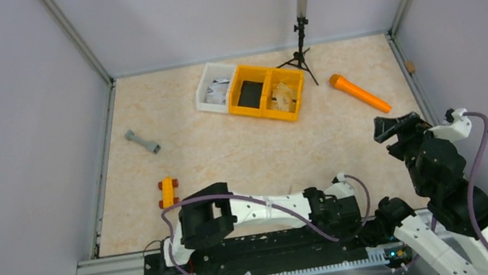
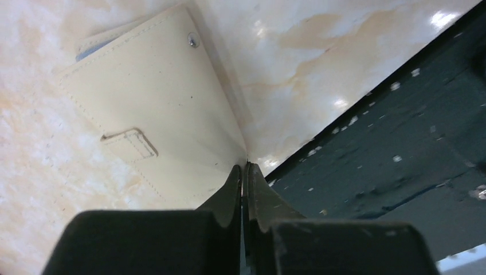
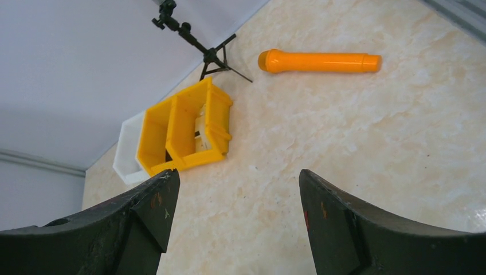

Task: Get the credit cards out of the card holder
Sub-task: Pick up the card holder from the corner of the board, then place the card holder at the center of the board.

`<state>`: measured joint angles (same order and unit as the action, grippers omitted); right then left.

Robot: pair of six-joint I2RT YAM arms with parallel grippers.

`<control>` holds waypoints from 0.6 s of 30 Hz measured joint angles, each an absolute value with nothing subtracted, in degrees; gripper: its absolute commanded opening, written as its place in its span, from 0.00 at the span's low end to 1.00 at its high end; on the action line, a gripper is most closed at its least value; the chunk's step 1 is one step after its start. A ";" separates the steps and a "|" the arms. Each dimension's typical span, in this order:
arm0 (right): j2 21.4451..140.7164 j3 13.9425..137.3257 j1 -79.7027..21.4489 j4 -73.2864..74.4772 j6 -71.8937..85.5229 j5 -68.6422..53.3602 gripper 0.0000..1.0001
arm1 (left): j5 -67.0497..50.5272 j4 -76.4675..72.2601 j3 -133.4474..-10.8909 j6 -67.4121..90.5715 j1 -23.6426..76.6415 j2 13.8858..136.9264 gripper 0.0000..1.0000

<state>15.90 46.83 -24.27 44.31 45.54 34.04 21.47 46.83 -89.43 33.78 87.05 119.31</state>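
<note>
The card holder (image 2: 155,103) lies flat on the table (image 2: 321,51) with its beige face up, close to the black base plate (image 2: 390,154) at the near edge. In the top view I do not find it, because the left arm covers that place. Its strap (image 2: 129,144) looks fastened, and a blue-grey edge (image 2: 91,50) shows at the far end. From the left gripper (image 2: 245,169) the holder goes forward and to the left. Its long axis runs away from the tips, and its near corner touches them. The jaws are pressed together; whether they pinch a thin bit of that corner I cannot tell. The right gripper (image 3: 236,177) is wide apart, holds nothing, and faces the yellow bins (image 3: 183,129), so I judge the left arm is the nearer one for the coming move.
</note>
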 measured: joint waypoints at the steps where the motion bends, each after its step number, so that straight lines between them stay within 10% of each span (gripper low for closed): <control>1: 15.99 46.76 -24.27 43.94 45.34 33.08 0.78 | 21.50 46.57 -88.60 33.91 86.85 118.56 0.00; 18: 21.43 32.64 -24.27 28.16 47.72 -1.65 0.85 | -7.81 19.11 -55.22 35.11 57.65 67.77 0.00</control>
<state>21.43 32.64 -24.27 28.16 47.72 -1.65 -7.81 19.11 -55.22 35.11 57.65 67.77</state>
